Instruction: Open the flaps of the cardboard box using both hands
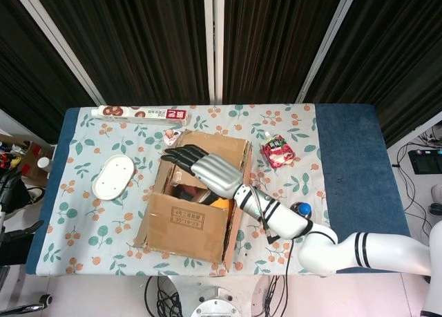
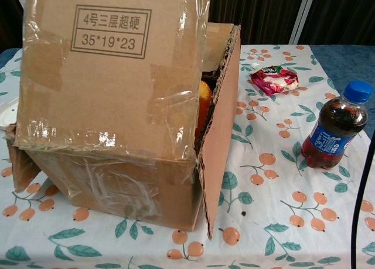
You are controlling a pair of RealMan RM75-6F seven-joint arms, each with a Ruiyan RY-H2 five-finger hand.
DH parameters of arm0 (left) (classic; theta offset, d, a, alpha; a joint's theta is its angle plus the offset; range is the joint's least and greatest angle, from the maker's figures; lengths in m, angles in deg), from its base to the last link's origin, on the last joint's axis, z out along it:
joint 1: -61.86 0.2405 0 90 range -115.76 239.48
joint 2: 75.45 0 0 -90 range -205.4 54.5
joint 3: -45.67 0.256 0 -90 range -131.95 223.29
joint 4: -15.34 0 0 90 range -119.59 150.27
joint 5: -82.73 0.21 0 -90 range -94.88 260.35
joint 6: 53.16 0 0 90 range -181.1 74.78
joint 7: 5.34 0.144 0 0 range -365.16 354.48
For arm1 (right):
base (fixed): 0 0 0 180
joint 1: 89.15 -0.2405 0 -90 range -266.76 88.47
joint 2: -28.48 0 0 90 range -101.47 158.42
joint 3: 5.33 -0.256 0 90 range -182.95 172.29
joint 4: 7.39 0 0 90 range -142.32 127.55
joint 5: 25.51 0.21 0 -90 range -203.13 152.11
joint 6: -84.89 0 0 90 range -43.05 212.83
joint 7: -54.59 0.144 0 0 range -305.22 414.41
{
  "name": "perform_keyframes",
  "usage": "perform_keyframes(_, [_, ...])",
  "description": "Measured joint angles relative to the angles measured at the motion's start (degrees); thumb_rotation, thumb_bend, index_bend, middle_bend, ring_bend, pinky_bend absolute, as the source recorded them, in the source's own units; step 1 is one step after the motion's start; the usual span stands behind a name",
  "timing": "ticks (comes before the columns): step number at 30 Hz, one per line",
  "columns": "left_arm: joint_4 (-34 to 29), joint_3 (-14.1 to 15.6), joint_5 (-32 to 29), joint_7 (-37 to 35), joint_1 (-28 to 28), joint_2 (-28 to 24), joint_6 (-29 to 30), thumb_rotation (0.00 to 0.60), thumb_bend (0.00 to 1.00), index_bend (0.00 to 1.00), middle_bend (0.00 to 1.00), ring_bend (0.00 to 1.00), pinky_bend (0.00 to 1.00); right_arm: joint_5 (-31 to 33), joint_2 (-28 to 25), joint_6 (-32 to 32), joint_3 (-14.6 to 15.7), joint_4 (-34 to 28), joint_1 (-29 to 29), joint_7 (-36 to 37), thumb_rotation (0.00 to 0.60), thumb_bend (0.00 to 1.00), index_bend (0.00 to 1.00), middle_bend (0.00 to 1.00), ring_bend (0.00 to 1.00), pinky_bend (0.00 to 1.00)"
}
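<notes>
Dark curtains hang behind a table (image 1: 90, 255) covered in a fruit-print cloth. Going left to right in the head view: a white oval dish (image 1: 113, 177) lies well left of the cardboard box (image 1: 186, 242), which sits mid-table. A long printed carton (image 1: 140, 113) lies along the far edge. The near flap (image 2: 111, 70) stands almost upright, and something orange shows inside. The right hand (image 1: 200, 166) reaches over the opening with its fingers (image 1: 178, 155) extended and slightly spread, holding nothing; whether they touch the cardboard cannot be told. The left hand is partly visible at the left edge of the head view.

Risk, as a judgement: the upright flap may drop back shut if unsupported, and a hard push could slide the box towards the dish.

Right of the box lie a red pouch (image 1: 277, 152) and a cola bottle (image 2: 333, 126), near the arm's sweep. Room looks freer on the left.
</notes>
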Motion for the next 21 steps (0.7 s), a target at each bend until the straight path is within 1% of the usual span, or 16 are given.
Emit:
perform_keyframes(5, [-1.0, -0.3, -0.2, 0.7, -0.1, -0.6, 0.0, 0.6, 0.04, 0.0, 0.03, 0.07, 0.17, -1.4, -3.0, -1.6, -0.6, -5.5, 0.8, 3.2, 0.6, 0.0, 0.0, 0.0, 0.0, 0.0])
perform_keyframes(10, [-1.6, -0.3, -0.1, 1.1, -0.1, -1.1, 0.2, 0.6, 0.04, 0.0, 0.03, 0.07, 0.17, -3.1, -5.0, -4.3, -0.3, -10.2, 0.9, 5.2, 0.6, 0.0, 0.0, 0.0, 0.0, 0.0])
perform_keyframes(16, [-2.2, -0.3, 0.1, 1.4, -0.1, -1.6, 0.4, 0.6, 0.04, 0.0, 0.03, 0.07, 0.17, -4.5, -6.1, -6.4, 1.2, -13.3, 0.6, 5.2, 0.6, 0.0, 0.0, 0.0, 0.0, 0.0])
perform_keyframes(21, [-2.3, -0.3, 0.2, 1.4, -0.1, -1.7, 0.5, 0.6, 0.04, 0.0, 0.03, 0.07, 0.17, -4.4, -6.3, -6.4, 2.0, -13.3, 0.5, 4.3, 0.6, 0.0, 0.0, 0.0, 0.0, 0.0])
